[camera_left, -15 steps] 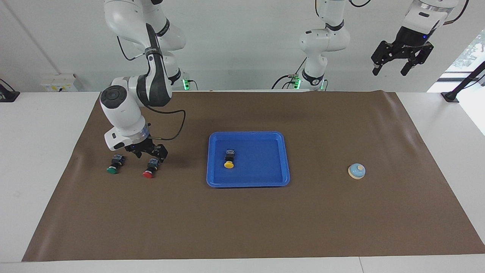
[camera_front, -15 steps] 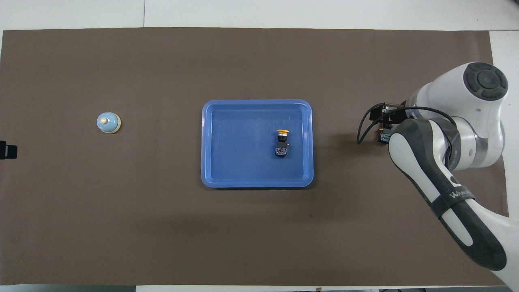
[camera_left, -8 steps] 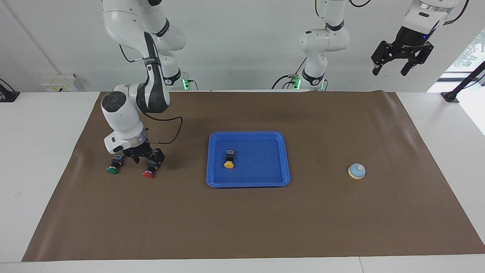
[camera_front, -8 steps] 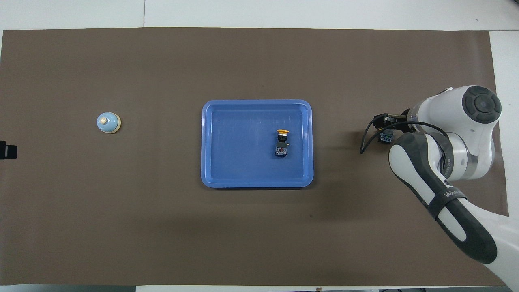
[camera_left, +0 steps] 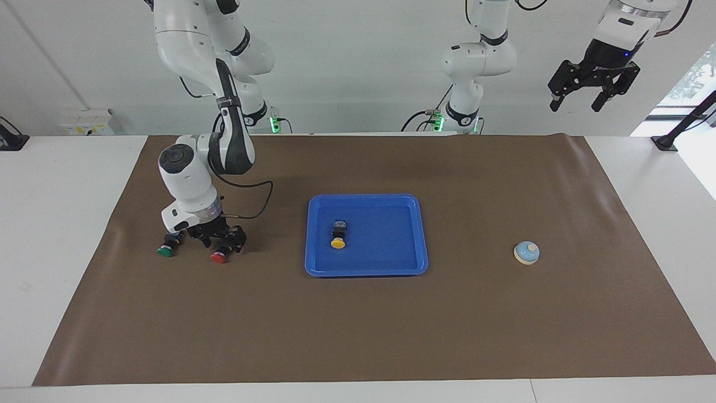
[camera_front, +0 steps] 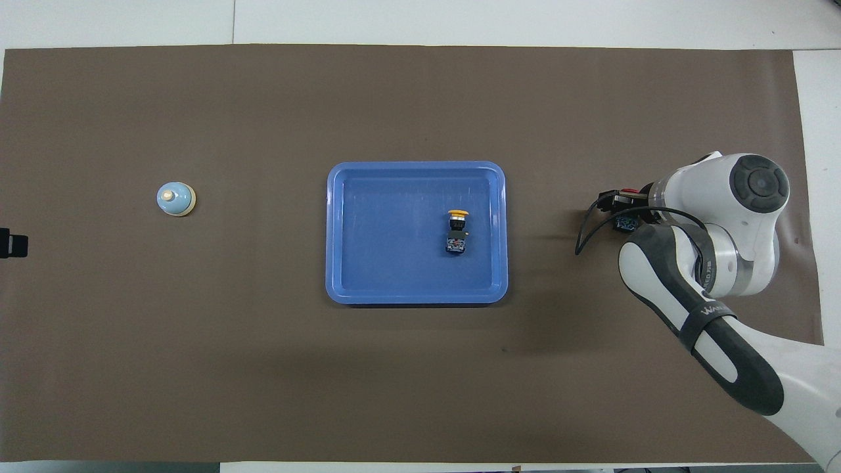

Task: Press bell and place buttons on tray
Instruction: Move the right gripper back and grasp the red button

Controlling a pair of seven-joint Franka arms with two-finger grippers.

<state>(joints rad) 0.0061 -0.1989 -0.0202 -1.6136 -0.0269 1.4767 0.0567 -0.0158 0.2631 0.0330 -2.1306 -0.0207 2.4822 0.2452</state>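
Blue tray (camera_left: 417, 235) on brown paper holds my yellow button (camera_left: 338, 242).
My right gripper (camera_left: 220, 243) straddles the red button (camera_left: 218, 257) toward the right arm's end from the tray, fingers apart, green button (camera_left: 165, 251) beside it. My left gripper (camera_left: 578, 102) waits raised and open; the bell (camera_left: 527, 252) sits toward the left arm's end.

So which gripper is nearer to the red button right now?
Right. The right gripper is down at the red button, fingers straddling its black body. The left gripper waits high above the bell's end of the table.
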